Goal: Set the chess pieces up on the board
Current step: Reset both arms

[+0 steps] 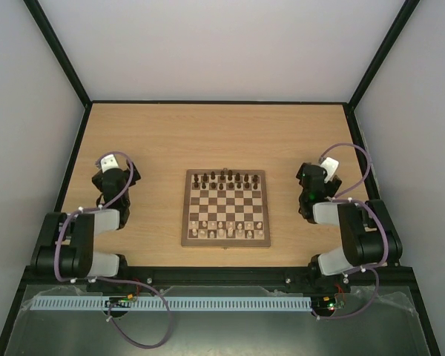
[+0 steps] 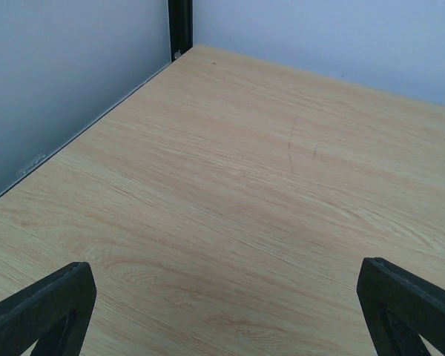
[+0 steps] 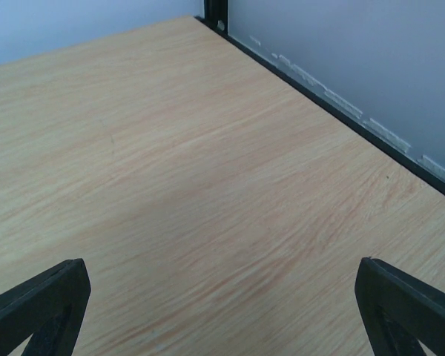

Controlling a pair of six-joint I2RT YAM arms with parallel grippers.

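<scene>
Small dark brown wooden chess pieces [image 1: 222, 179] stand bunched along the far rows of the square checkered wooden board [image 1: 226, 204]. It lies in the middle of the light-wood bench [image 1: 148, 133], with pale light-wood pieces [image 1: 224, 230] along its near rows. I judge both arms sit well out to either side so that the overhead view of the board is unblocked. My left gripper [image 2: 226, 311] is spread wide with nothing between its black fingers [image 2: 41, 311], only bare bench below. My right gripper [image 3: 222, 308] is the same, wide apart and holding nothing. From above, the pieces are too small for me to tell their types, count them, or say whether each sits on its proper square. One at the far edge may be on the frame. Neither wrist camera shows the board, and each cuts off its fingers at the bottom edge.
</scene>
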